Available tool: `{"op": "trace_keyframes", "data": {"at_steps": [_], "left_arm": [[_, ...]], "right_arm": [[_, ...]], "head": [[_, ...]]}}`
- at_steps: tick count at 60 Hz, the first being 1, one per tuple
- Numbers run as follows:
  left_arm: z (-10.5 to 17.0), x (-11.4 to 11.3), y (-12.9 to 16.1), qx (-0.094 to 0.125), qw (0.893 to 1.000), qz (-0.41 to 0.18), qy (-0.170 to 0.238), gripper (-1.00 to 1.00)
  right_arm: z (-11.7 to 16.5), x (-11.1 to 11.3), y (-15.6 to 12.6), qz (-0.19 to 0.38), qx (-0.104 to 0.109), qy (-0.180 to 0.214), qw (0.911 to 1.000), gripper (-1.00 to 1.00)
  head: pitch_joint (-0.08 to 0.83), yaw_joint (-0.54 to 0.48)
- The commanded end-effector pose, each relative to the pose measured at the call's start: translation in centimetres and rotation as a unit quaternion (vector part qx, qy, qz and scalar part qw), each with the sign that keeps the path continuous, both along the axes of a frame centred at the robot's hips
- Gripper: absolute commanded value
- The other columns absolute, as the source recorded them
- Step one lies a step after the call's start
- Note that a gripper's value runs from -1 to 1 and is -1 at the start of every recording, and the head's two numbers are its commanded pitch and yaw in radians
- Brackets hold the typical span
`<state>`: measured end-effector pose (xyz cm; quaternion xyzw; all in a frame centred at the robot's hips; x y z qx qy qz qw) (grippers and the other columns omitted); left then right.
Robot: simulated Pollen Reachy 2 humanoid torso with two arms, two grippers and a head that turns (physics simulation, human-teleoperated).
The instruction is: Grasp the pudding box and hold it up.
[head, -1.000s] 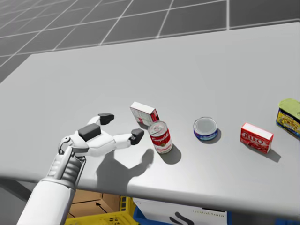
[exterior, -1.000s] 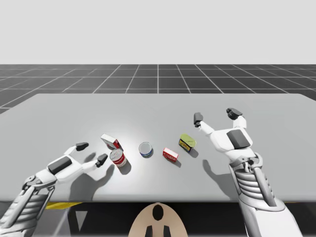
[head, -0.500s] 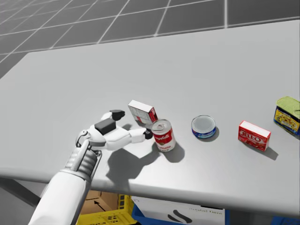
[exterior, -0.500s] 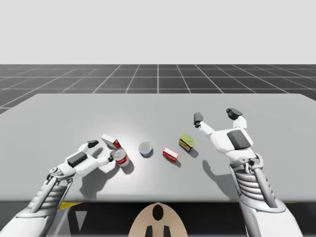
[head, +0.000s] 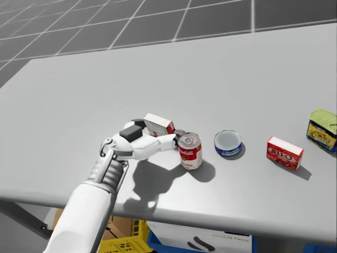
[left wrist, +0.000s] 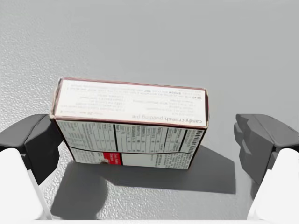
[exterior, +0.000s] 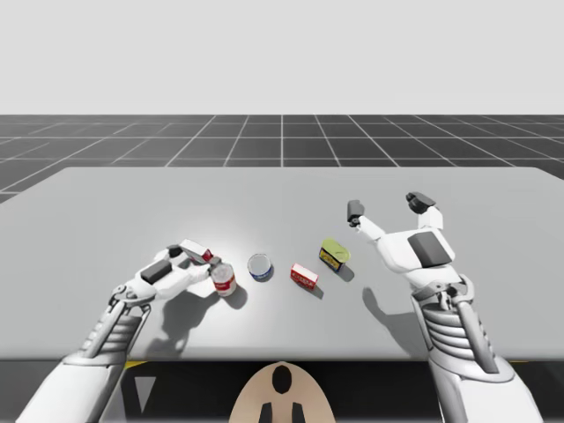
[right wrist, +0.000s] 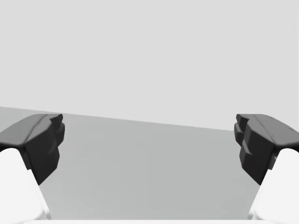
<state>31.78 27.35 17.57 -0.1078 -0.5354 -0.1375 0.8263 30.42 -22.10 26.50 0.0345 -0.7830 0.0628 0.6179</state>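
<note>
The pudding box [exterior: 198,253] [head: 159,125] is a white box with dark red edges, lying on the grey table [exterior: 132,203] at the left. My left gripper [exterior: 196,257] [head: 158,129] [left wrist: 142,140] is open and straddles the box. In the left wrist view the pudding box [left wrist: 131,123] lies between the fingers: one finger [left wrist: 39,144] is against its end, the other stands a little apart. My right gripper [exterior: 385,206] [right wrist: 149,140] is open and raised above the table's right side, holding nothing.
A red and white can [exterior: 223,280] [head: 190,151] stands upright right beside my left gripper's nearer finger. Further right are a flat blue tin [exterior: 259,266] [head: 228,143], a small red box [exterior: 304,276] [head: 285,153] and a yellow-green tin [exterior: 334,255] [head: 322,129].
My left arm has reached forward and to the right until its open fingers straddle the pudding box. The red and white can has shifted slightly right. My right arm has stayed still.
</note>
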Motion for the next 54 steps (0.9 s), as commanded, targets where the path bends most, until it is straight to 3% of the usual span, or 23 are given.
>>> {"op": "trace_keyframes", "data": {"at_steps": [1,11,15,17,19,33,47,54], "left_arm": [[0.4,0.9,-1.3,-0.011,1.0,0.015,-0.004,-1.0],[0.0,1.0,-1.6,-0.006,0.999,0.032,-0.003,-1.0],[-0.4,0.9,-1.5,0.001,0.999,0.041,0.002,-0.62],[-0.6,0.8,-1.5,0.003,0.999,0.041,0.002,0.47],[-0.7,0.7,-1.4,0.007,0.999,0.046,0.001,0.91],[-0.6,0.6,-1.4,0.004,0.999,0.041,-0.001,0.94],[-0.6,0.5,-1.4,0.004,0.999,0.04,-0.002,0.93],[-0.7,0.5,-1.5,0.006,0.999,0.039,-0.001,0.92]], "right_arm": [[0.1,-0.1,0.0,0.0,0.003,-0.001,1.0,-1.0],[0.2,-0.1,-0.1,0.0,0.003,-0.003,1.0,-1.0],[0.2,-0.1,-0.1,-0.001,0.003,-0.003,1.0,-1.0],[0.2,-0.2,-0.1,-0.001,0.003,-0.004,1.0,-1.0],[0.2,-0.2,-0.1,-0.001,0.003,-0.004,1.0,-1.0],[0.2,-0.1,-0.1,-0.003,-0.001,-0.008,1.0,-1.0],[0.2,-0.2,-0.2,-0.004,0.0,-0.007,1.0,-1.0],[0.2,-0.1,-0.3,-0.007,-0.001,-0.009,0.9999,-1.0]], "head": [[0.644,0.33],[0.644,0.33],[0.643,0.33],[0.643,0.33],[0.642,0.33],[0.6,0.34],[0.398,0.37],[0.339,0.38]]}}
